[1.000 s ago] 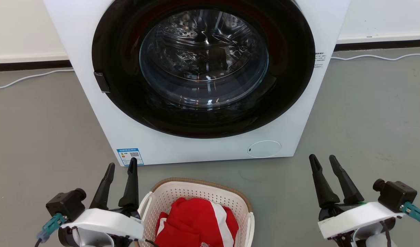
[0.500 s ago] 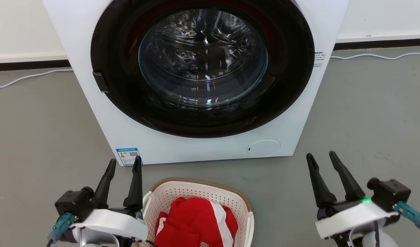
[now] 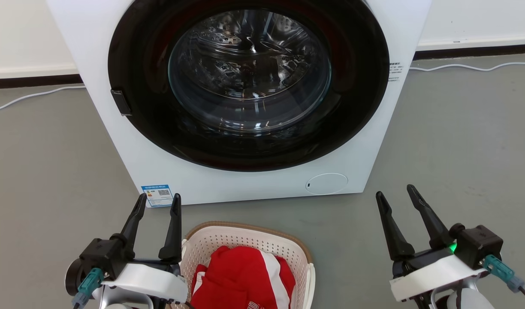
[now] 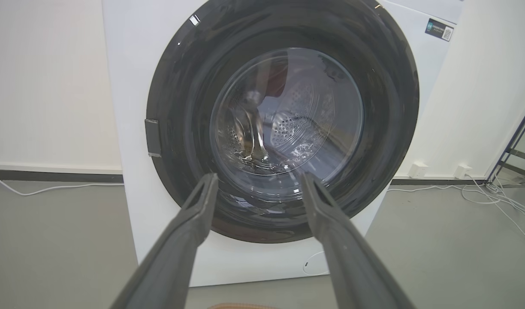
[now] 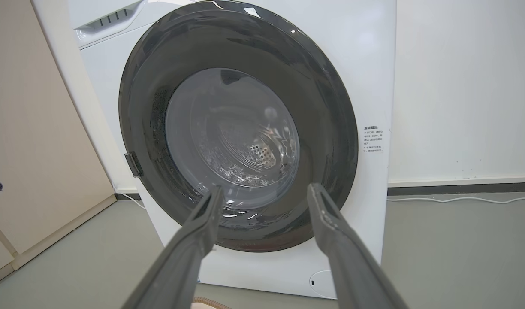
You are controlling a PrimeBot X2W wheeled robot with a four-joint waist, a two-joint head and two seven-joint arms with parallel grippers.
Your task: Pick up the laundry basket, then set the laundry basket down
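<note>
The laundry basket [image 3: 228,241], cream-white and perforated with a brown rim, sits on the grey floor at the bottom middle of the head view, with red and white clothes [image 3: 241,279] in it. My left gripper [image 3: 158,201] stands open just left of the basket's left rim, fingers pointing at the washing machine. Well to the basket's right, my right gripper [image 3: 394,192] is open and holds nothing. A sliver of the brown rim [image 4: 241,306] shows at the bottom of the left wrist view, below my open left gripper [image 4: 257,181]. In the right wrist view my open right gripper [image 5: 266,192] points at the machine.
A white front-loading washing machine [image 3: 245,180] with a shut dark round door [image 3: 245,81] stands just behind the basket. White cables [image 3: 31,95] run along the wall base on both sides. Grey floor [image 3: 460,141] lies open left and right of the machine.
Both grippers have edged forward and inward, the left one closer beside the basket's left rim. The head view has shifted slightly. Both stay open.
</note>
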